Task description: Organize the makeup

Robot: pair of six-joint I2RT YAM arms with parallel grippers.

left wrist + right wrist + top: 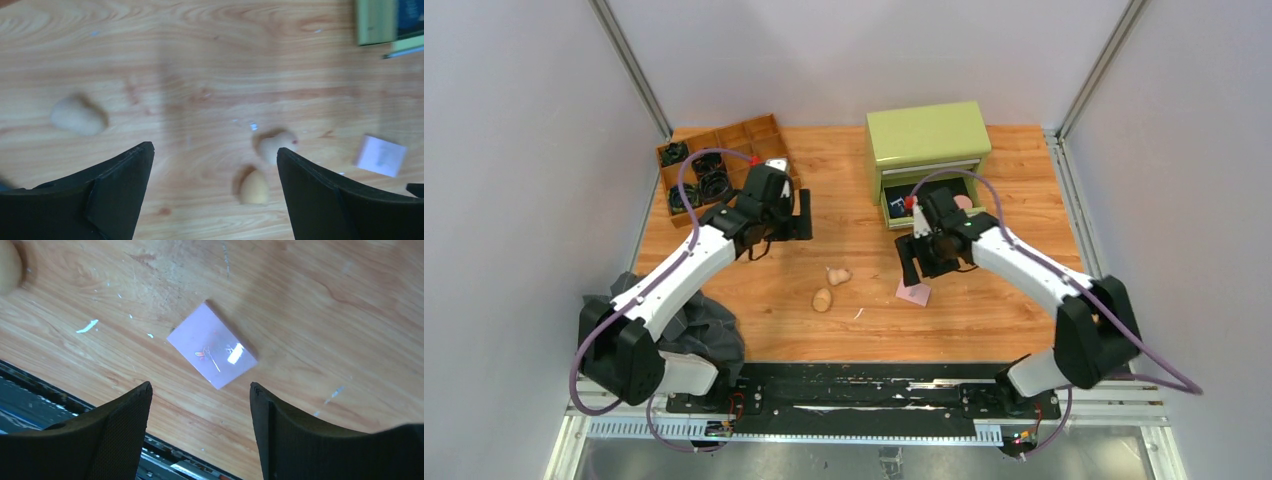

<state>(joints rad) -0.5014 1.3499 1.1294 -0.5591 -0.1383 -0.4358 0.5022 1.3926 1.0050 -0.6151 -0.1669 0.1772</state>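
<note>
Two beige egg-shaped sponges point(838, 275) point(822, 299) lie mid-table. In the left wrist view they point(277, 146) point(254, 187) lie ahead near the right finger, and a third sponge point(77, 116) lies further left. A pale pink square pad point(913, 293) lies flat just below my right gripper point(929, 268); the right wrist view shows the pad point(212, 345) ahead of the open, empty gripper point(200, 387). My left gripper point(779, 232) hovers open and empty point(215, 152) above the table. A dark compact marked "F" point(924, 192) and a pink puff point(964, 201) lie in the open drawer.
A green drawer box point(927, 135) stands at the back centre. A brown compartment tray point(764, 130) with black coiled bands stands at the back left. A dark grey cloth point(709, 330) lies at the front left. A black rail point(45, 390) runs along the near table edge.
</note>
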